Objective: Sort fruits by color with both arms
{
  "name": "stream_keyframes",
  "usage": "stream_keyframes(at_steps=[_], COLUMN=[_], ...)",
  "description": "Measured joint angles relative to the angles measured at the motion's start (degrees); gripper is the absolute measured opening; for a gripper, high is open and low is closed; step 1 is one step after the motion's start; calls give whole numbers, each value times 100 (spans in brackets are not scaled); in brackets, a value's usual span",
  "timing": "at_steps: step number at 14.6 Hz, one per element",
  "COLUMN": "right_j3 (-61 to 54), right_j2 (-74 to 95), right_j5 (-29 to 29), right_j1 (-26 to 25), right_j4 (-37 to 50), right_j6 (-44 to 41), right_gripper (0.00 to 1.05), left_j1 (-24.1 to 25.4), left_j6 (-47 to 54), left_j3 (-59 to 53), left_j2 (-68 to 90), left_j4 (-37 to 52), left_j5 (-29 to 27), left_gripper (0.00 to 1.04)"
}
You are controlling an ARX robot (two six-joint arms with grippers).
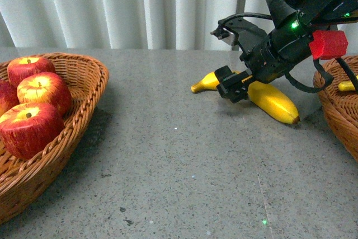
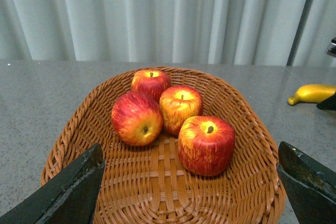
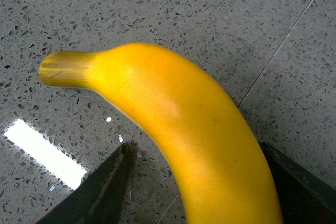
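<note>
Several red apples streaked yellow (image 1: 31, 128) lie in the wicker basket (image 1: 84, 88) at the left. In the left wrist view they (image 2: 206, 145) lie in that basket (image 2: 157, 192). My left gripper (image 2: 190, 187) hangs open and empty above its near end and is out of the front view. A yellow banana (image 1: 274, 102) lies on the table at the right. My right gripper (image 1: 239, 85) is open and low over it. In the right wrist view the banana (image 3: 173, 114) lies between the open fingers (image 3: 100, 187). Whether they touch it I cannot tell.
A second wicker basket (image 1: 335, 110) stands at the right edge with a banana (image 1: 348, 86) in it. The grey speckled table (image 1: 179, 166) stretches between the baskets. White curtains hang behind. The table banana's end also shows in the left wrist view (image 2: 312, 93).
</note>
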Motion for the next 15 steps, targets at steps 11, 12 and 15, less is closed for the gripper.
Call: stream_keyframes(at_steps=[11,12,15], right_j3=[-732,-1298,-2490], right_j2=[-1657,-2277,-3458], right_j5=[-1165,-1252,-1373], right_j1=[-999,-1515,-2621], right_j4=[621,402,-94], right_j6=[1668,1539,750], right_gripper=[36,36,36], left_j1=[0,0,0], left_j6=[0,0,0], left_j3=[0,0,0], left_j2=[0,0,0], left_j4=[-2,-2,-2], left_j5=[0,2,0], left_gripper=[98,98,98])
